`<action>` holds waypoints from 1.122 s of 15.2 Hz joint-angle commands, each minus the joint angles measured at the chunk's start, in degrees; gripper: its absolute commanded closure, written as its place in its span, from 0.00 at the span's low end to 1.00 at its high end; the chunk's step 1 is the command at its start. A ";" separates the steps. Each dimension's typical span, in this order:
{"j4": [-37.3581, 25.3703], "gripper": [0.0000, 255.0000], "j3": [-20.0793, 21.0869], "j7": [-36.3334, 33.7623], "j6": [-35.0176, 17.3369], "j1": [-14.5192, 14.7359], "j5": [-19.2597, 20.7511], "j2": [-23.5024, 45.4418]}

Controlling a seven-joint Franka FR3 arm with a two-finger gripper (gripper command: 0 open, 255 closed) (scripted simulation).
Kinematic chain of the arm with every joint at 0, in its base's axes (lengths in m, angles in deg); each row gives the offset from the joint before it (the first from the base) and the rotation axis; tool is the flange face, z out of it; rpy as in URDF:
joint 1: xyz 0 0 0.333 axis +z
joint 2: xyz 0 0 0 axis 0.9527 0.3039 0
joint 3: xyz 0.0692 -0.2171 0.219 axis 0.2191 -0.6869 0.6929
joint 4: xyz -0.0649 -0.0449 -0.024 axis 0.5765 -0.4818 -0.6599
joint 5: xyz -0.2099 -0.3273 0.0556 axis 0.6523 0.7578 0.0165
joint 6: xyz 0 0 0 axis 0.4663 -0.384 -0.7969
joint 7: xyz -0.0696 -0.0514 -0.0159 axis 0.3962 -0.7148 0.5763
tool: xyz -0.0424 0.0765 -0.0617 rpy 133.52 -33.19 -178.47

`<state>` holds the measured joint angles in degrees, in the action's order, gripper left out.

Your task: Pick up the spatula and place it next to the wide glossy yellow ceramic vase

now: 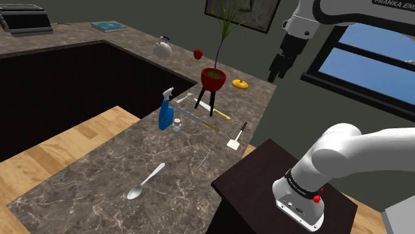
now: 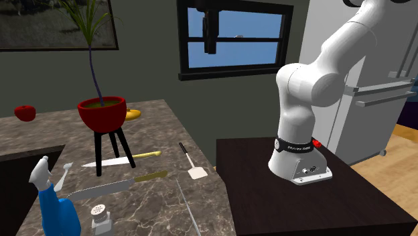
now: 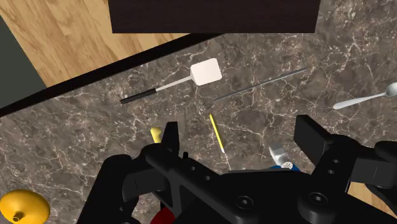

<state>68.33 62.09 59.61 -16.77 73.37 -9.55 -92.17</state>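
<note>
My pincer (image 1: 276, 70) hangs high above the counter (image 1: 93, 174), fingers spread, grasping nothing. The spatula (image 1: 236, 137) lies flat close to the counter edge facing the stand (image 1: 263, 183), well apart from the yellow vase (image 1: 240, 84) near the far corner of that edge. Expect a light, stiff, thin tool. Grasp the slim dark handle (image 3: 140, 97) crosswise, near its middle; it likely twists if gripped off-centre.
</note>
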 commanded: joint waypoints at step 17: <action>20.04 0.00 5.73 -31.00 -37.18 -11.12 -1.84 15.61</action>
<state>88.02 67.27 31.02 -51.39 62.87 -11.25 -78.47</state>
